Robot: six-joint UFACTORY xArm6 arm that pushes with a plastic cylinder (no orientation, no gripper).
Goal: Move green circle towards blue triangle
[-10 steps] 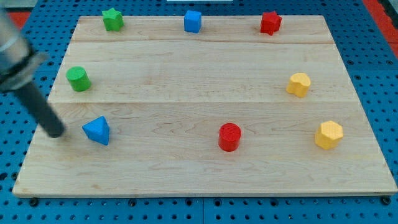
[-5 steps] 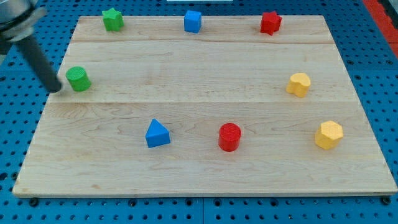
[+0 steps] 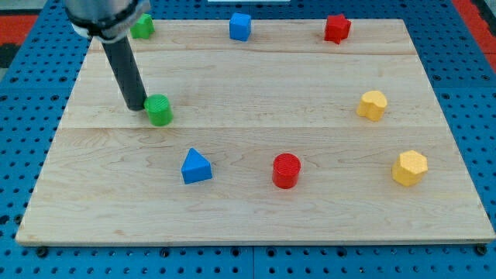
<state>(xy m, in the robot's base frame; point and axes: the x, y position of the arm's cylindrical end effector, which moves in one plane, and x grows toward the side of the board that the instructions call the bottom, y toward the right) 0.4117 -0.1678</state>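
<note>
Eight blocks: on wooden board [image 3: 310, 85]
Tip: my tip [image 3: 138, 106] is a bare rod, holding nothing, touching green circle's left side
Green circle [image 3: 160, 110]: above and left of blue triangle [image 3: 194, 167], apart
Others: green star [image 3: 142, 27], blue cube [image 3: 240, 26], red star [image 3: 336, 28], red cylinder [image 3: 286, 170], two yellow blocks [image 3: 372, 105]

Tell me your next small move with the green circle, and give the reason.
Probably keep pushing toward the view's bottom-right. My tip sits against the upper-left side of the green circle, and the blue triangle lies below and slightly right of it, with bare board between them. A short push along that line should close the gap.
</note>
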